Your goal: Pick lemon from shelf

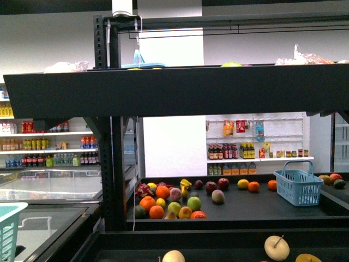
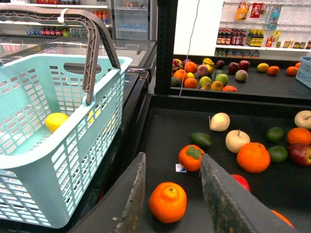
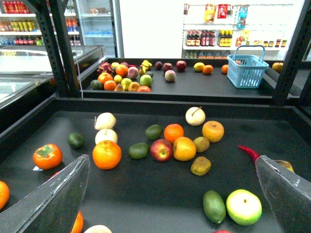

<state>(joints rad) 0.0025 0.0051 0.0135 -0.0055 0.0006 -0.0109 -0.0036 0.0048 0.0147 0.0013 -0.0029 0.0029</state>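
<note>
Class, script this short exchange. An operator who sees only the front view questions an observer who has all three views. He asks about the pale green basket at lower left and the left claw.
Operator: I see only a corner of the pale green basket. Is anything in it?
Observer: Yes. The left wrist view shows two bright yellow fruits, one by its look a lemon, lying inside.
Operator: Neither claw is in my view. Is the left claw holding anything?
Observer: No. It is open, and an orange fruit on the shelf shows in its gap, not gripped.
</note>
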